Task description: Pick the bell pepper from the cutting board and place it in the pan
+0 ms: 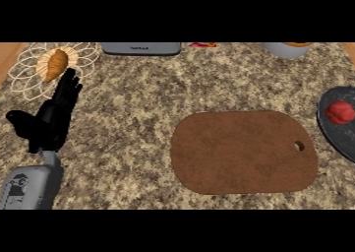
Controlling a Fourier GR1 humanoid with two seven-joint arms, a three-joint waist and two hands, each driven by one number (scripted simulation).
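Note:
The red bell pepper [340, 112] lies inside the dark pan [347, 140] at the right edge of the head view. The brown cutting board [242, 151] sits in the middle of the counter with nothing on it. My left hand [50, 118] is at the left side, open, fingers straight and pointing away from me, far from the board and pan. My right hand does not show.
A croissant [55, 64] rests on a wire trivet [35, 69] at the back left. A grey appliance [141, 47] stands at the back centre, and a pale cup [289, 49] at the back right. The wooden counter edge [2, 64] runs along the left.

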